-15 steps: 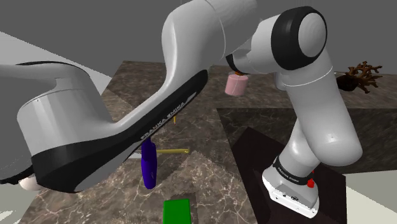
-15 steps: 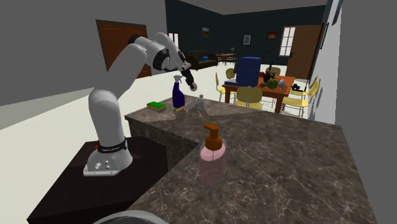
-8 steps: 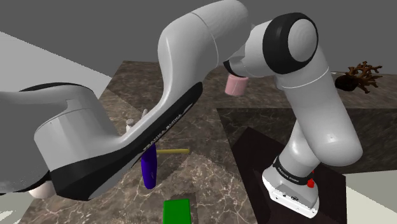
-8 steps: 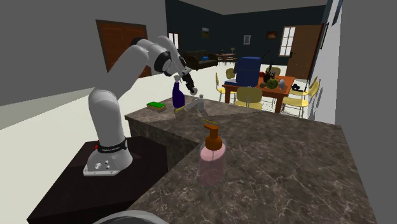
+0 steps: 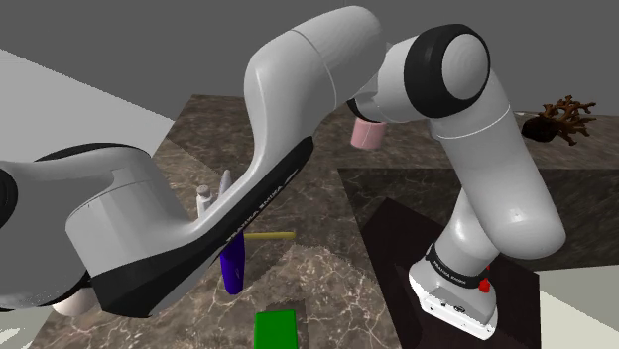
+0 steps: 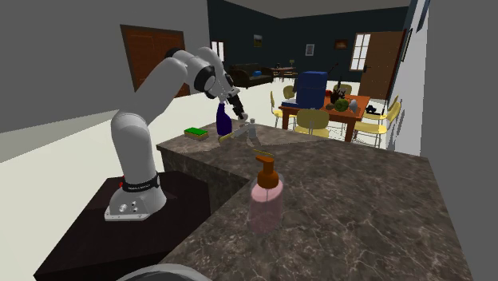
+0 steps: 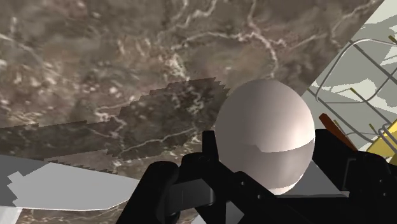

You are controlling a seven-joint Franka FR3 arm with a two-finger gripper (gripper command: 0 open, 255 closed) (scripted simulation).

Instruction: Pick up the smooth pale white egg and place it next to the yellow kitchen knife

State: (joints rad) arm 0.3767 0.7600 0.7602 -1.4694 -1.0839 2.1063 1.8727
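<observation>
Over the dark veined counter (image 7: pixel 95 57) the gripper (image 6: pixel 237 112) hangs with the pale white egg (image 7: pixel 267 127) clasped between its black fingers (image 7: pixel 334 156). They are closed only as far as the shell allows, one pressing each side, and the egg's rounded end pokes out past the tips toward the stone.

In the second exterior view the hand sits up in the air just beside the top of the purple bottle (image 6: pixel 223 120), clear of the surface. The yellow knife (image 5: pixel 272 236) lies flat on the counter close by that same bottle. Its length runs roughly side to side across the shoulder view, and one end disappears behind the bottle and the arm.

What matters, to my eye, is that the knife lies below the fingers, near enough underneath, with the bottle standing right by it. I'd guess the egg wants lowering onto bare stone along the knife's open side, away from the bottle. It would need to go down gently enough that it doesn't roll.
</observation>
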